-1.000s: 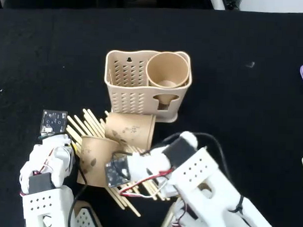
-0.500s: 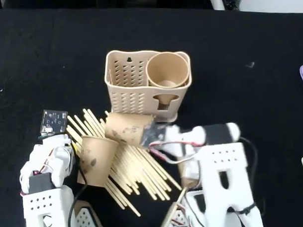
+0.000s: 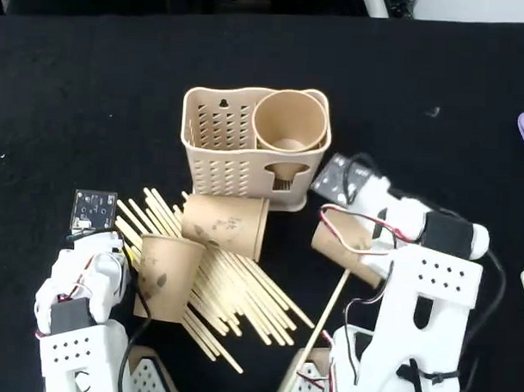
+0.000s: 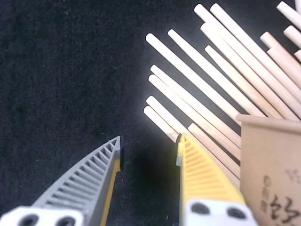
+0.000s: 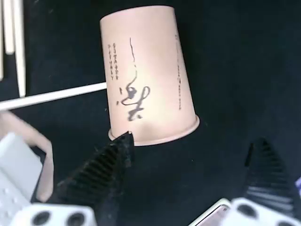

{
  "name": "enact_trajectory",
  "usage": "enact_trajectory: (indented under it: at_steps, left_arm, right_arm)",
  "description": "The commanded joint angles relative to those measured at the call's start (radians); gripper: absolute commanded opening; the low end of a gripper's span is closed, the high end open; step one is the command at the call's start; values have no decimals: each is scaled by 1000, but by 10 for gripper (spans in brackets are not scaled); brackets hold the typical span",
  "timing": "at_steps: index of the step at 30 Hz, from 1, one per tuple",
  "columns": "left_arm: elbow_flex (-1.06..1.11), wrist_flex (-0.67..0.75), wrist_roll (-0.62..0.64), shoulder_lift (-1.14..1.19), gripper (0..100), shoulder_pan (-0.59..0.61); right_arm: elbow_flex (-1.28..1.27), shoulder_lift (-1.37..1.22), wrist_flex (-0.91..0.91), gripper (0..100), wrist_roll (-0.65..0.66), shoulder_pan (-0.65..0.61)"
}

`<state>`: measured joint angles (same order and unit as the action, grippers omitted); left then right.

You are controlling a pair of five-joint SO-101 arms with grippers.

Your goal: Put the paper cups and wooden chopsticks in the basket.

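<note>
At the left of the black table (image 3: 456,74), the left gripper (image 4: 148,146) rests low with its jaws a modest way apart and nothing between them, its yellow finger touching the near ends of the wooden chopsticks (image 3: 233,290). The sticks lie fanned in a loose pile, with 2 paper cups on their sides across it: the near cup (image 3: 164,274) by the left arm and the far cup (image 3: 225,225) just in front of the basket (image 3: 216,147). A nested cup (image 3: 289,121) stands upright in the basket's right-hand compartment. Right of the pile, a fallen cup (image 5: 146,75) lies on its side on the cloth, with 1 stray chopstick (image 3: 322,318) running up to it. The right gripper (image 5: 193,141) hangs over that cup's mouth end, jaws spread wide and empty, 1 black finger at the rim. The step in hand looks to be picking up this cup. It would go best with the jaws centred across the cup's wall, clear of the stray stick. A gentle squeeze should spare the thin paper, and the cup should be turned upright before it goes into the basket.
</note>
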<state>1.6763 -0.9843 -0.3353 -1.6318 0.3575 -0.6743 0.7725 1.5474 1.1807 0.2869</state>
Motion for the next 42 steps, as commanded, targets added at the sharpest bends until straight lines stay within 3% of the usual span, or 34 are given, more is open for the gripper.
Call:
enact_trajectory:
  at_steps: [1,5,9,14,23,28,38,42]
  left_arm:
    - [33,-2,-5,-6,202,4]
    - [33,-2,-5,-6,202,2]
    - [33,-2,-5,-6,202,2]
    - [33,-2,-5,-6,202,2]
    - [33,-2,-5,-6,202,2]
    - [33,-2,-5,-6,202,4]
    - [33,-2,-5,-6,202,2]
    - [33,-2,-5,-6,202,2]
  right_arm:
    - [122,4,54,378,-262,26]
    - [137,-5,104,378,-600,52]
    - [61,-4,46,378,-875,-32]
    - [12,-4,-44,378,-1066,-37]
    - [-74,-5,-94,378,-1076,58]
    - [-200,-5,-192,378,-967,29]
    - [-208,-8,-334,375,-974,14]
    - [-205,-82,-404,303,-964,14]
